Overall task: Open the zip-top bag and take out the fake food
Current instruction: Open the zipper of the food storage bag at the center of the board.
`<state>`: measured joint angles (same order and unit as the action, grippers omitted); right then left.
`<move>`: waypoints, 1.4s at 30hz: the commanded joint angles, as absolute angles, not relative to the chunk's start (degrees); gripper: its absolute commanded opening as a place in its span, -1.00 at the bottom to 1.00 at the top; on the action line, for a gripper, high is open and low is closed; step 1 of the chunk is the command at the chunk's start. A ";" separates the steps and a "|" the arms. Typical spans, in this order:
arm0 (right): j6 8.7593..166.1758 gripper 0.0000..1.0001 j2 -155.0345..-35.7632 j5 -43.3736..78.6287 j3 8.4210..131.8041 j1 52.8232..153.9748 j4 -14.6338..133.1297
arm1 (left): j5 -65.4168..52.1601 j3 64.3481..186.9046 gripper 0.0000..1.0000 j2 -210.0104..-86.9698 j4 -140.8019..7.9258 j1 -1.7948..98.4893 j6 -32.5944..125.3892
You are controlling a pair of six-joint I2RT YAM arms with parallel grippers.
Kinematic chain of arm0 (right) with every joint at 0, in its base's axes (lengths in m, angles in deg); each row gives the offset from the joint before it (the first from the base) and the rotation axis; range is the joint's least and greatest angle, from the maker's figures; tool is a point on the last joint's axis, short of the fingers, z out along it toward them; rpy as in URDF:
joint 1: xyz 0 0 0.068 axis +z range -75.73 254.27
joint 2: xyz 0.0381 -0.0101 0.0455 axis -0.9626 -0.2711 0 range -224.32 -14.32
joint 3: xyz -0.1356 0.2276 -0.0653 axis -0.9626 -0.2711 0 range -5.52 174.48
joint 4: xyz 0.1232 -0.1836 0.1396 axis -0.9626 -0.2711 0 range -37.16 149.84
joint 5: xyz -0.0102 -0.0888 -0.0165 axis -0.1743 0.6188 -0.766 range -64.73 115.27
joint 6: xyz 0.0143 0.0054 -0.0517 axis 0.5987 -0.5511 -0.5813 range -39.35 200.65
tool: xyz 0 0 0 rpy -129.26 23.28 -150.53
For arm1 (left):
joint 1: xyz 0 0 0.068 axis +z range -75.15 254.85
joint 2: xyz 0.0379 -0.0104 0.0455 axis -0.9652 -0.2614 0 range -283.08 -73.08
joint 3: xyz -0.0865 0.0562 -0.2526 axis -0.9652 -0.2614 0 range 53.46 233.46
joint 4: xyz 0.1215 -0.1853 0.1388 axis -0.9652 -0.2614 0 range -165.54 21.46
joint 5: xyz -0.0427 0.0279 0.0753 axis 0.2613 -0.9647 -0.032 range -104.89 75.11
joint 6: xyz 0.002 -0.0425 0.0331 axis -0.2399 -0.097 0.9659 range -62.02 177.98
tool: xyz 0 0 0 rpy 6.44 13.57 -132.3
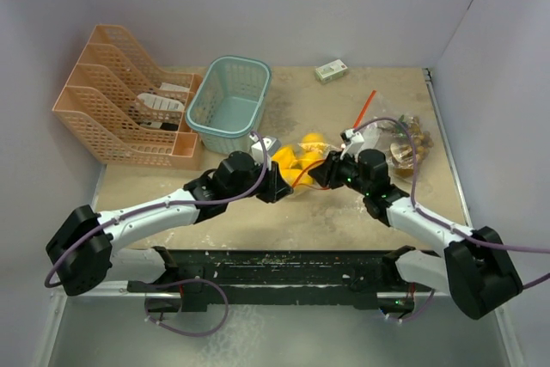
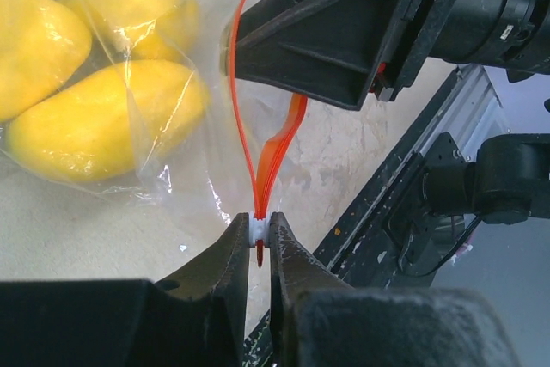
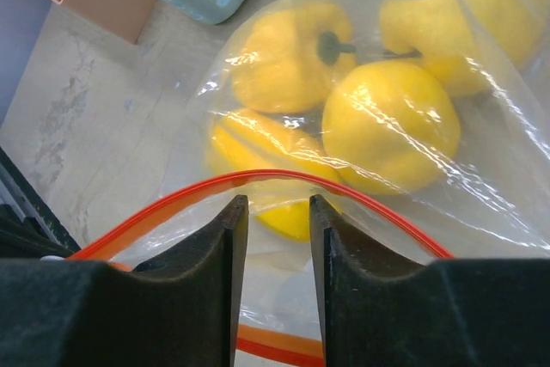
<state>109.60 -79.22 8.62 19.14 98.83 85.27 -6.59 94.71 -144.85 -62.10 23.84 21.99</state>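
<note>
The clear zip-top bag (image 1: 301,159) lies mid-table and holds several glossy yellow fruits (image 3: 391,118), which also show in the left wrist view (image 2: 94,118). My left gripper (image 2: 259,234) is shut on the small white slider (image 2: 259,226) at the end of the orange zip strip (image 2: 275,135); in the top view the left gripper (image 1: 288,185) is at the bag's near left corner. My right gripper (image 3: 273,204) is open, its tips in the bag's gaping mouth, with the orange rim (image 3: 258,175) arching over them. In the top view the right gripper (image 1: 320,174) faces the left one.
A second clear bag (image 1: 408,145) with brown and beige pieces lies at the right. A teal basket (image 1: 228,105) and an orange file rack (image 1: 120,109) stand at the back left. A small white-green box (image 1: 331,70) lies by the back wall.
</note>
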 commanded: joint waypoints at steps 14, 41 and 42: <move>104.18 0.75 -96.63 18.62 24.92 111.83 94.80 | -7.36 93.27 -0.75 -141.41 -59.88 23.34 22.02; 105.80 -1.00 -84.97 24.44 19.95 113.82 94.63 | -17.78 92.56 0.38 -133.89 -66.39 23.34 22.97; 106.05 -1.00 -84.75 24.63 20.04 113.85 94.24 | -18.88 93.02 0.40 -133.50 -66.95 23.41 23.04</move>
